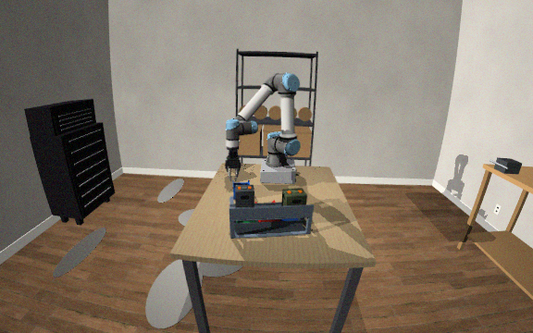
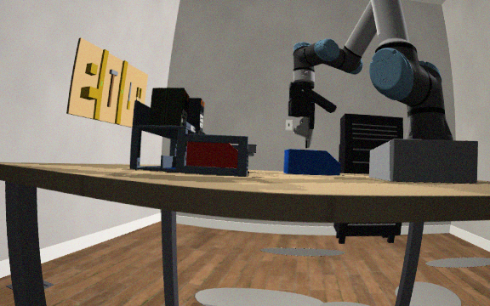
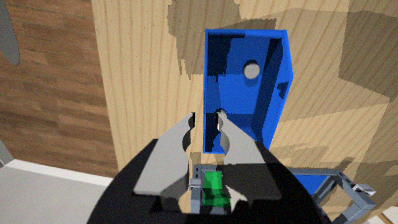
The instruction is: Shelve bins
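With the jaws (image 1: 232,178) (image 2: 307,145) parted narrowly and gripping nothing above the blue open-front bin (image 1: 235,191) (image 2: 310,162) (image 3: 235,95) near the top view's left edge of the bench (image 1: 331,242) (image 2: 270,204) (image 3: 150,100), the grasp seems in hand, next calling for a straight descent astride its wall.

Seen from the top view, a shelf (image 1: 271,212) (image 2: 243,156) (image 3: 320,171) stands on the tabletop (image 1: 211,231) (image 2: 334,187) (image 3: 150,75), two boxes (image 1: 244,198) (image 2: 168,106) side by side on it and a bin (image 2: 211,155) in it. Behind its left end sits a second bin (image 2: 310,162) (image 3: 235,95), a round part (image 3: 251,70) inside; the arm's base (image 1: 278,177) (image 2: 432,161) is behind the shelf, a drawer cabinet (image 1: 88,171) (image 2: 349,142) well left.
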